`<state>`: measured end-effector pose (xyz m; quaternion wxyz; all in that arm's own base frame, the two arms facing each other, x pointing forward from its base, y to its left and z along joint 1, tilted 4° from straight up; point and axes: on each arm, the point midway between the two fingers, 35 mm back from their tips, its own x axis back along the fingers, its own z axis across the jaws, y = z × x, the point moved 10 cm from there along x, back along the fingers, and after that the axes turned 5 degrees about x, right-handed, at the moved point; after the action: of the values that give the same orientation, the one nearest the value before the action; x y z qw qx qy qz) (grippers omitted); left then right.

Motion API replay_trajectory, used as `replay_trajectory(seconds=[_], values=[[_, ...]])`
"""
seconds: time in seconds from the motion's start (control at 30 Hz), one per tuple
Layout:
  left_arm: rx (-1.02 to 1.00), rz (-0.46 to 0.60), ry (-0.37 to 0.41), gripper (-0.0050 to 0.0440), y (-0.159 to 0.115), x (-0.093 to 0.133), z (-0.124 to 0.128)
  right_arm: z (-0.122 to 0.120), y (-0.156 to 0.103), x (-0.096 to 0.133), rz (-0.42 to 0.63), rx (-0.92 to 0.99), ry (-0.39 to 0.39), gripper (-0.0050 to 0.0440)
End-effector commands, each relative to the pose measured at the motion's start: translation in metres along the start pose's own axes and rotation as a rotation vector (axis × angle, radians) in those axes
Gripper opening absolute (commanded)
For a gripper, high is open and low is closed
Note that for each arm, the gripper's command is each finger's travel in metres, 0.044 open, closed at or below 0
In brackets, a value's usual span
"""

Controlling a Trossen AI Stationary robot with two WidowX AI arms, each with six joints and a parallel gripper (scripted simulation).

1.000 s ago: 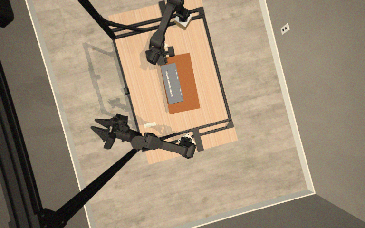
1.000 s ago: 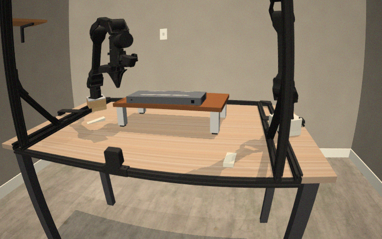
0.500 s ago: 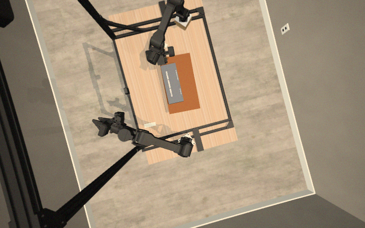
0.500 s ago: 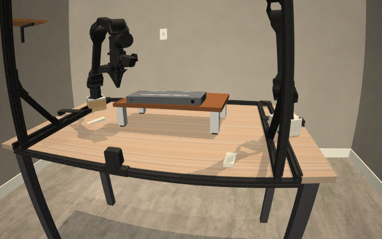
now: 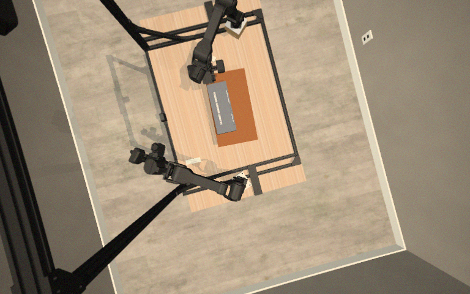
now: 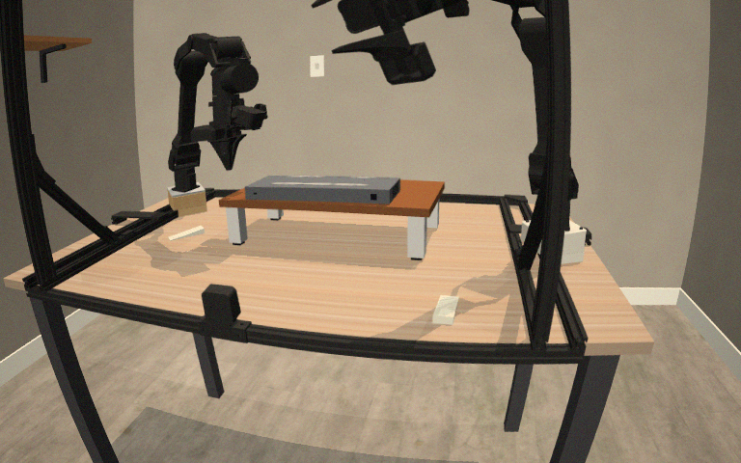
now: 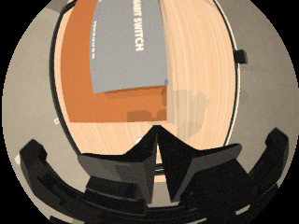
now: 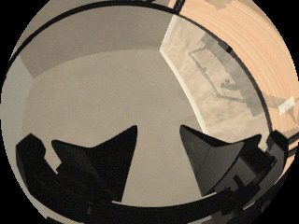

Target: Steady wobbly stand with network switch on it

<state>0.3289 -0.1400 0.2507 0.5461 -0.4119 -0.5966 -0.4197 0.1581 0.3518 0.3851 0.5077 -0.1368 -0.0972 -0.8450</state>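
Note:
The stand has an orange top on white legs and sits mid-table. The grey network switch lies on it, along its left side in the top view. My left gripper is shut and empty. It points down, in the air above the stand's near end, and the left wrist view shows the switch ahead of its fingertips. My right gripper is open and empty, swung out past the table edge over the floor. One pale wedge lies near the right arm's end, another wedge near the left arm's base.
A black frame runs around the table with upright posts. A small black camera block sits on the front rail. The left arm's base stands on a wooden block, the right arm's on a white one.

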Motion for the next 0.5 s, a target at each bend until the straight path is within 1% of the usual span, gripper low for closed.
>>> replay_trajectory(seconds=[0.0,0.13,0.33,0.37,0.47], values=[[0.0,0.0,0.0,0.0,0.0,0.0,0.0,-0.044,0.0,-0.024,-0.01,-0.123,-0.2,0.0245],[0.0,0.0,0.0,0.0,0.0,0.0,0.0,-0.083,0.0,-0.036,-0.048,-0.258,-0.38,0.0245],[0.0,0.0,0.0,0.0,0.0,0.0,0.0,-0.083,0.0,-0.036,-0.048,-0.258,-0.38,0.0245],[0.0,0.0,0.0,0.0,0.0,0.0,0.0,-0.083,-0.001,-0.033,-0.057,-0.258,-0.383,0.0245],[0.0,0.0,0.0,0.0,0.0,0.0,0.0,-0.112,0.0,-0.039,-0.103,-0.359,-0.518,0.0245]])
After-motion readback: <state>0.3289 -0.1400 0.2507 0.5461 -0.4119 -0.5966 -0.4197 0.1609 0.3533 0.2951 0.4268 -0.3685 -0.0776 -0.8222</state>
